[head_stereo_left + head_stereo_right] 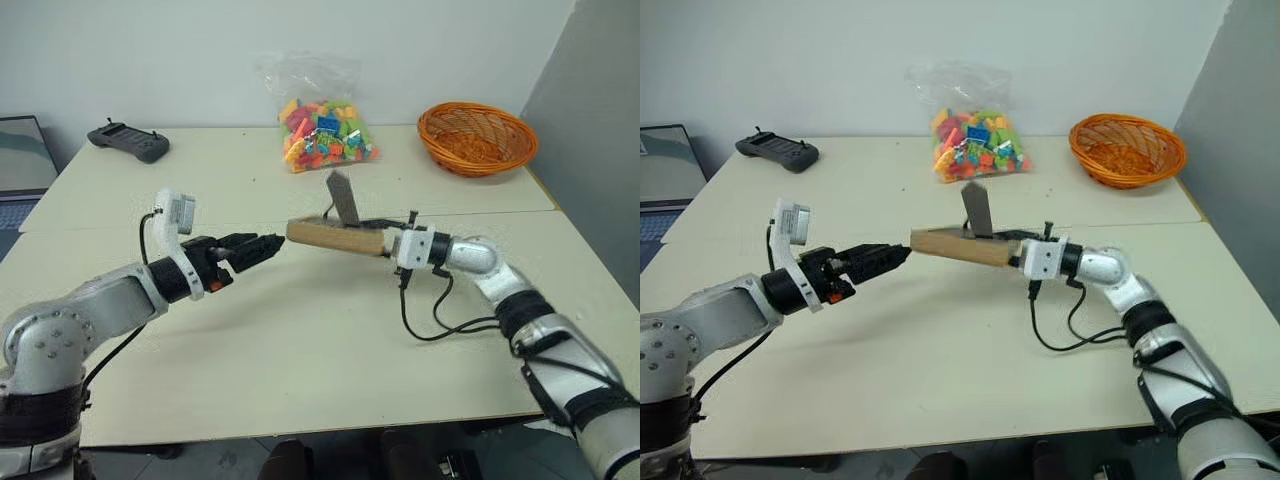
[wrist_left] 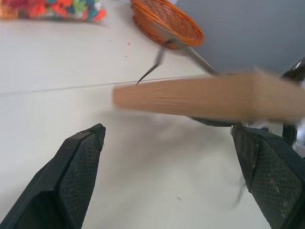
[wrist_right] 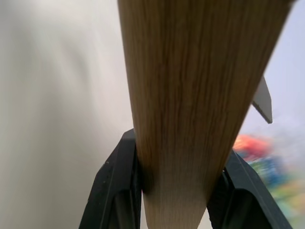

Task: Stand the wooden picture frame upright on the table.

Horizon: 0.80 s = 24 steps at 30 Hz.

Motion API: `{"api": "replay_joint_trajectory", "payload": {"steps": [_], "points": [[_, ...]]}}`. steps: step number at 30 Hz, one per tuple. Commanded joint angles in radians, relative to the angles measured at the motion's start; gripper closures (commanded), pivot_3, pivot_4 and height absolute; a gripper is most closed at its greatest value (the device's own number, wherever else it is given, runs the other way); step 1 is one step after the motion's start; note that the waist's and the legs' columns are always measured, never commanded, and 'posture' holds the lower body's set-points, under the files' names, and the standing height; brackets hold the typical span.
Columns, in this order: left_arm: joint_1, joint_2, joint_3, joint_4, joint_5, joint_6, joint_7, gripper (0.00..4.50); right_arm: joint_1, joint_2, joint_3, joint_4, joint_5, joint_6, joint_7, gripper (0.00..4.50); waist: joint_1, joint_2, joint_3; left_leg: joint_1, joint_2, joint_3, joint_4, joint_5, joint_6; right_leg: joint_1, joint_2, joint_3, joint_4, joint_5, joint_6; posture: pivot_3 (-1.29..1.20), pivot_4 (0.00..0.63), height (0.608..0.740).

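Right gripper [image 1: 388, 240]: jaws clamped on the wooden picture frame [image 1: 335, 236], carrying it edge-on, clear above the table [image 1: 300, 340], its dark stand [image 1: 343, 198] sticking up. Left gripper [image 1: 262, 245]: jaws spread wide, empty, just off the frame's free end. Beyond the frame sit a bag of bricks [image 1: 325, 130] and an orange basket [image 1: 476, 138].

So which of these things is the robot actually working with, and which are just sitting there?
In the job: wooden picture frame, held by the right tool; left tool, open beside it; table.

Lying about: bag of toy bricks, orange basket, black controller.
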Motion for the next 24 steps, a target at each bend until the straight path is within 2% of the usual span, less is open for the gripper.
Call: {"api": "replay_joint_trajectory", "payload": {"steps": [1,4,8,13,19,21,22,24], "points": [[0.005,-0.008,-0.011,-0.117,0.215,-0.127,0.004,0.0,-0.051,0.041,-0.133,-0.132,0.233,0.483,0.111,3.19,0.004,0.0,0.0,0.0,0.0,-0.001,0.0,0.0,0.0,0.0,0.0,-0.001,0.0,0.0,0.0,0.0,0.15,0.74],[0.029,-0.016,-0.056,-0.155,0.385,-0.207,-0.005,0.0,-0.08,0.07,-0.179,-0.087,0.264,0.68,0.144,3.19,0.012,0.0,0.0,0.001,-0.001,-0.002,-0.001,-0.001,0.001,0.0,0.0,-0.002,0.001,0.0,0.0,0.0,0.15,0.74],[0.094,-0.037,-0.106,-0.168,0.527,-0.28,-0.043,0.0,-0.103,0.098,-0.212,0.006,0.232,0.77,0.175,3.19,0.023,0.0,0.0,0.0,-0.001,-0.001,-0.001,-0.001,0.002,0.0,0.0,-0.001,0.0,0.0,0.0,0.0,0.15,0.74],[0.175,-0.109,-0.153,-0.166,0.581,-0.31,-0.081,0.0,-0.103,0.136,-0.221,0.135,0.157,0.742,0.176,3.19,0.025,0.0,0.0,-0.001,-0.001,0.001,0.0,-0.001,0.002,-0.002,0.0,0.0,0.001,0.0,0.0,0.0,0.15,0.74],[0.17,-0.143,-0.162,-0.146,0.618,-0.307,-0.12,0.0,-0.115,0.161,-0.261,0.188,0.114,0.738,0.159,3.19,0.024,0.0,0.0,-0.001,-0.001,0.001,0.0,-0.001,0.002,-0.003,0.0,-0.001,0.001,0.0,0.0,0.0,0.15,0.74],[0.164,-0.149,-0.164,-0.134,0.626,-0.305,-0.134,0.0,-0.115,0.162,-0.276,0.192,0.105,0.734,0.158,2.48,0.024,0.0,0.0,-0.001,-0.001,0.001,0.0,-0.001,0.002,-0.002,0.0,0.0,0.002,0.0,0.0,0.0,0.15,0.74],[0.162,-0.152,-0.165,-0.132,0.63,-0.304,-0.139,0.0,-0.115,0.163,-0.282,0.193,0.101,0.734,0.16,2.43,0.024,0.0,0.0,-0.001,-0.001,0.001,0.0,-0.001,0.002,-0.002,0.0,-0.001,0.002,0.0,0.0,0.0,0.15,0.74],[0.162,-0.151,-0.175,-0.123,0.645,-0.304,-0.16,0.0,-0.103,0.154,-0.285,0.183,0.086,0.724,0.17,1.96,0.024,0.0,0.0,-0.001,-0.001,0.001,0.0,-0.001,0.002,-0.002,0.0,-0.001,0.002,0.0,0.0,0.0,0.15,0.74]]}}
